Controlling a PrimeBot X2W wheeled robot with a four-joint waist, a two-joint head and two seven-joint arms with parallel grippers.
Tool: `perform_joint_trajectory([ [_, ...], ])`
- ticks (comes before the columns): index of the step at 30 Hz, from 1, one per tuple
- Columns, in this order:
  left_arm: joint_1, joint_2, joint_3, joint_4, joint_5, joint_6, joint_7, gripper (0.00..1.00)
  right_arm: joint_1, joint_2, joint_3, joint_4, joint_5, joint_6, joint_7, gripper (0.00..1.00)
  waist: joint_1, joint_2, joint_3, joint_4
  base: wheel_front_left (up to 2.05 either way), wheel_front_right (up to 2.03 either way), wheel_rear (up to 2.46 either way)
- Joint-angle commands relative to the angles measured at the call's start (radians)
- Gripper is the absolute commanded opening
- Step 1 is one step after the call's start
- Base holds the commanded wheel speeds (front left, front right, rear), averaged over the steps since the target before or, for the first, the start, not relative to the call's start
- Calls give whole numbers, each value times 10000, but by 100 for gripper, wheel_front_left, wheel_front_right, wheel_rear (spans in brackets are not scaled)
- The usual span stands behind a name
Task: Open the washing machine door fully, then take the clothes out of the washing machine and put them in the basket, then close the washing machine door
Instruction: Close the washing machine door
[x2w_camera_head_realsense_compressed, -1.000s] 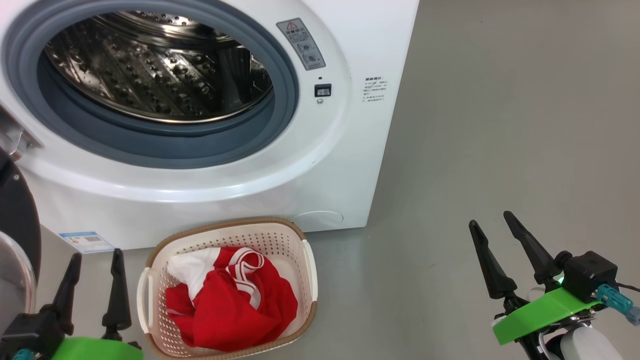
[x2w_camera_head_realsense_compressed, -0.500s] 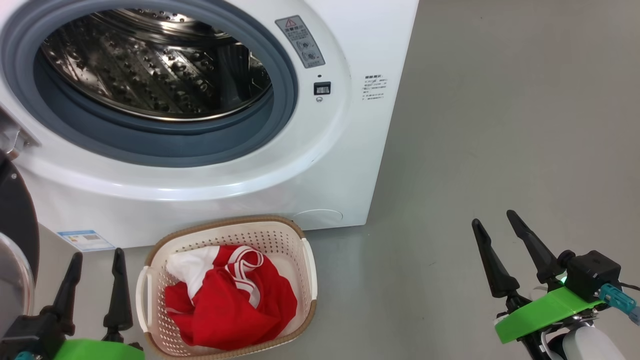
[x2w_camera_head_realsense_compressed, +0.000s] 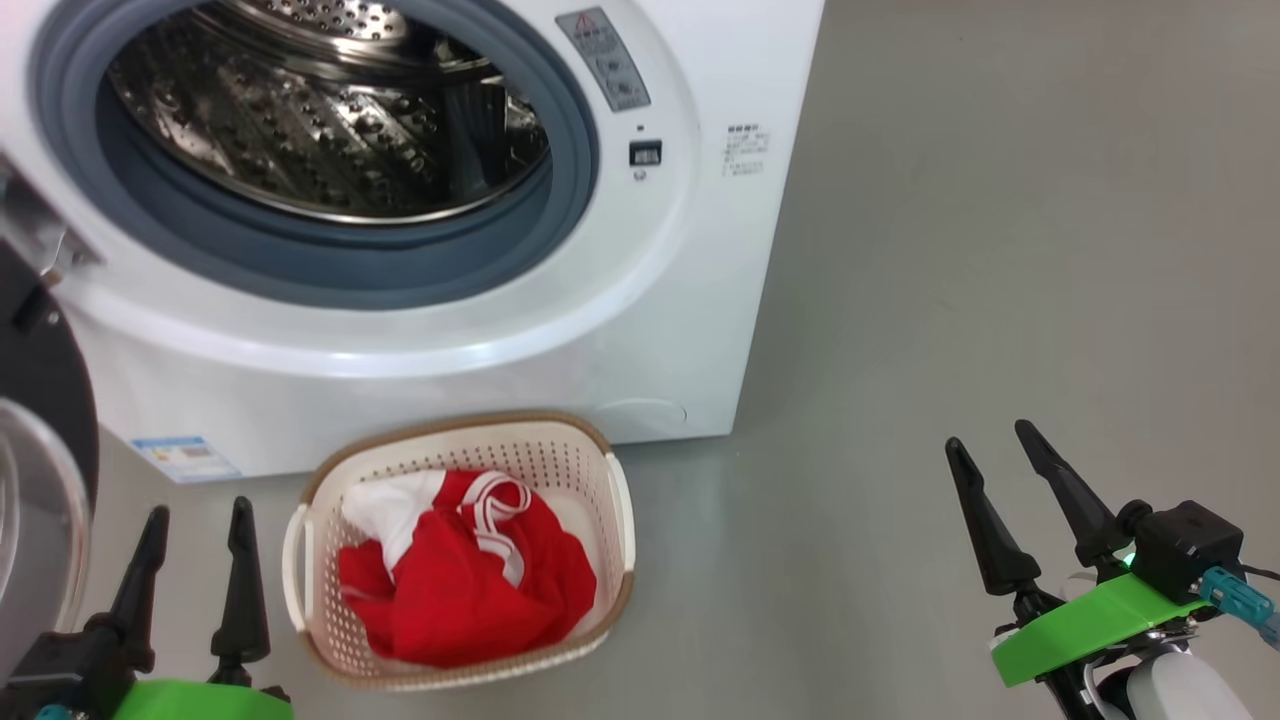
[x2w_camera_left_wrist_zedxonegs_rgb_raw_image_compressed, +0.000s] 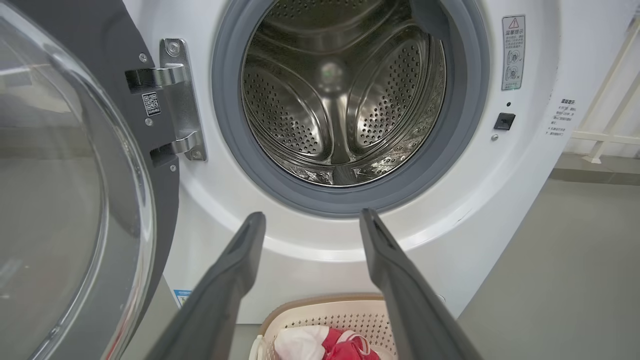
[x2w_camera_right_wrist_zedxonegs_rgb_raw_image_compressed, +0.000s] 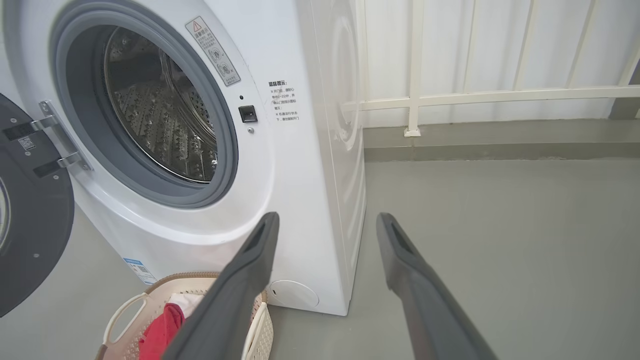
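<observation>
**Clothes in the basket, door waiting to be closed**

The washing machine door (x2w_camera_left_wrist_zedxonegs_rgb_raw_image_compressed: 75, 200) is hanging swung wide on its hinge (x2w_camera_left_wrist_zedxonegs_rgb_raw_image_compressed: 175, 100) at the left of the washing machine (x2w_camera_head_realsense_compressed: 640, 330), so the opening step is looking done. The drum (x2w_camera_left_wrist_zedxonegs_rgb_raw_image_compressed: 345, 95) is showing bare perforated steel as far as the left wrist view is reaching into it. No fabric is lying in the visible part, though the drum's very front lip is hiding behind the grey seal (x2w_camera_left_wrist_zedxonegs_rgb_raw_image_compressed: 300, 192). The clothes (x2w_camera_head_realsense_compressed: 460, 590), red with white bands and a white piece, are lying bunched inside the basket (x2w_camera_head_realsense_compressed: 460, 435). The basket is sitting on the floor (x2w_camera_head_realsense_compressed: 950, 250) just in front of the machine's base, below the opening. The unloading is therefore also appearing finished.

Both claws are hanging released and gripping nothing. The left claw (x2w_camera_head_realsense_compressed: 199, 506) is hovering well above the basket's height, toward its left side, between the basket and the open door, with its fingers spread and pointing toward the machine. The right claw (x2w_camera_head_realsense_compressed: 987, 434) is hovering well apart to the right, over the floor, with its fingers likewise spread.

By my reading, only the last step is waiting: swinging the door round and pressing it against the seal until it is latching. The left claw is sitting nearer the door and is looking the likelier one to be pushing it.
</observation>
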Motion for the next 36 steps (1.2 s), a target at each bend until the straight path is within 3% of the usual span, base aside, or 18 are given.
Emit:
perform_joint_trajectory([
  [1, 3, 189, 323, -296, 40, -31, -124, 100, 105, -159, 212, -240, 80, 16, -74, 100, 0, -1, -8, 8, -168, 168, 0],
  [11, 91, 213, 365, -419, 29, -31, -124, 100, 104, -185, 201, -239, 110, 16, -74, 100, 0, -1, 7, 45, -139, 139, 0],
  [25, 52, 119, 289, -299, 52, -31, -124, 100, 137, -244, 197, -254, 101, 16, -74, 100, 0, -1, -48, 173, -17, 17, 0],
  [36, 44, -142, 284, -139, -126, -31, -124, 100, 48, -389, 485, -171, 87, 16, -74, 100, 0, -1, -32, 972, 0, 0, 0],
])
